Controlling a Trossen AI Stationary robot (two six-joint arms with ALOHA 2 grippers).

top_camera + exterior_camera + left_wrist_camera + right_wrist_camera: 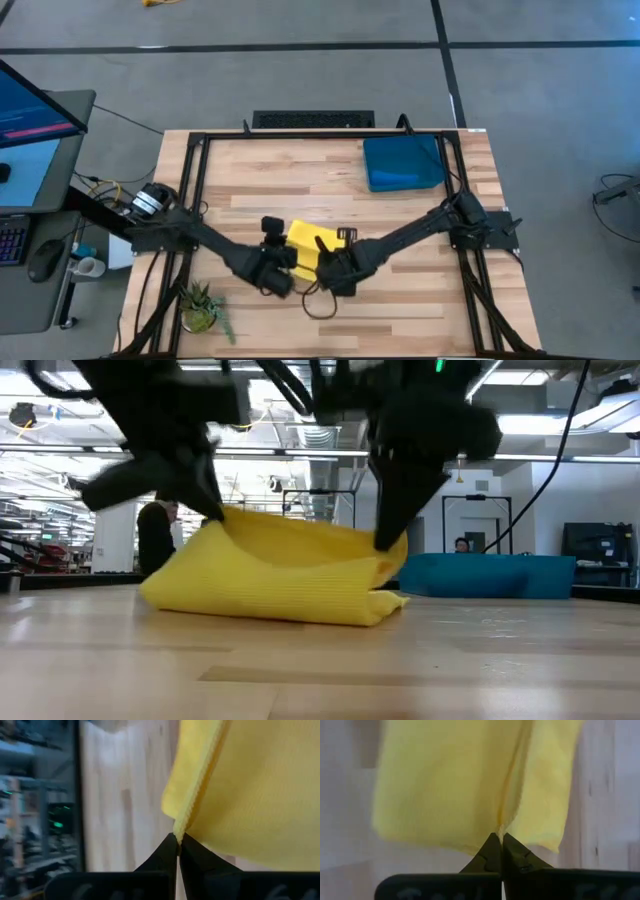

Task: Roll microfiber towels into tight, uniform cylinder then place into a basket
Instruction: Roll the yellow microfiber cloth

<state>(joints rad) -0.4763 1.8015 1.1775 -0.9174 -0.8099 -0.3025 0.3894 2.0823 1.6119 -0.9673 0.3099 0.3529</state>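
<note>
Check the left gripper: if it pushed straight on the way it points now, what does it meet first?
The yellow towel itself: the left gripper is shut on its edge, so the cloth lies directly ahead. Beyond it, probably bare table, though depth is unclear.

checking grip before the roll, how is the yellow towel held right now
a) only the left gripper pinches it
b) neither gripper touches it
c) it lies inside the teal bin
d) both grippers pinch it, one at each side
d: the left gripper and the right gripper are each shut on an edge of the yellow towel, which sags between them onto the table.
</note>
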